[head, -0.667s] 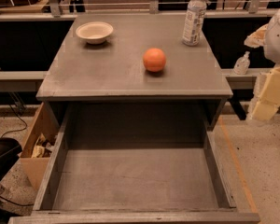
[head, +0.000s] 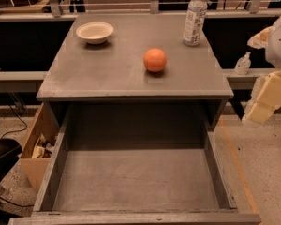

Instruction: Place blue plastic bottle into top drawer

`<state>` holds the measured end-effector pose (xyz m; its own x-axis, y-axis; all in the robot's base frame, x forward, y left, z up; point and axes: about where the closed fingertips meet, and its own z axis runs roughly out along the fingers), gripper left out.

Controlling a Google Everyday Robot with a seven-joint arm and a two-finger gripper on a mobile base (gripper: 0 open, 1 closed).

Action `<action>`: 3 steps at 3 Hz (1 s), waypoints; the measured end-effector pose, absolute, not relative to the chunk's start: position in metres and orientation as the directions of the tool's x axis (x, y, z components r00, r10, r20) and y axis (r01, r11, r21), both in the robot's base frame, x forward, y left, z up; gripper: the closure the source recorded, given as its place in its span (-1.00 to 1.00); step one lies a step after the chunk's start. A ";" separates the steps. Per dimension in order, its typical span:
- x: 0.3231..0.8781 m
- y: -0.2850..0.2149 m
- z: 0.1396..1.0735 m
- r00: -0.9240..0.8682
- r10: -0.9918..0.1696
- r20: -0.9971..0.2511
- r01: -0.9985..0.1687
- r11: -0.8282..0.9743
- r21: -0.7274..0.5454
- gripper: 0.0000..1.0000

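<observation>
cut off at the right edge: gripper (head: 266, 100). cropped at the near edge: top drawer (head: 136, 182) front. unreadably small: blue plastic bottle (head: 195, 18) label.

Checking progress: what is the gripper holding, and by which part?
Nothing visible: the gripper hangs right of the table, while the blue plastic bottle stands on its far corner.

Blue plastic bottle (head: 195, 20): clear ribbed body, white cap, pale printed label. Ball (head: 155, 60): plain orange. Bowl (head: 94, 32): cream-white. Table (head: 107, 74) and top drawer (head: 136, 177): matt grey wood, faintly streaked. Box (head: 37, 139), floor left: tan. Gripper (head: 262, 108), right edge beside the table: cream-yellow.
</observation>
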<state>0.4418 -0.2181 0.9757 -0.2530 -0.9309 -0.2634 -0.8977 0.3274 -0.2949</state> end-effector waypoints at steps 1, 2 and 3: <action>0.451 -0.246 0.955 -0.358 -0.861 -0.363 -0.818 0.476 -0.323 -1.00; 0.482 -0.286 0.950 -0.402 -0.776 -0.486 -0.714 0.598 -0.364 -1.00; 0.535 -0.322 0.961 -0.353 -0.699 -0.622 -0.613 0.675 -0.411 -1.00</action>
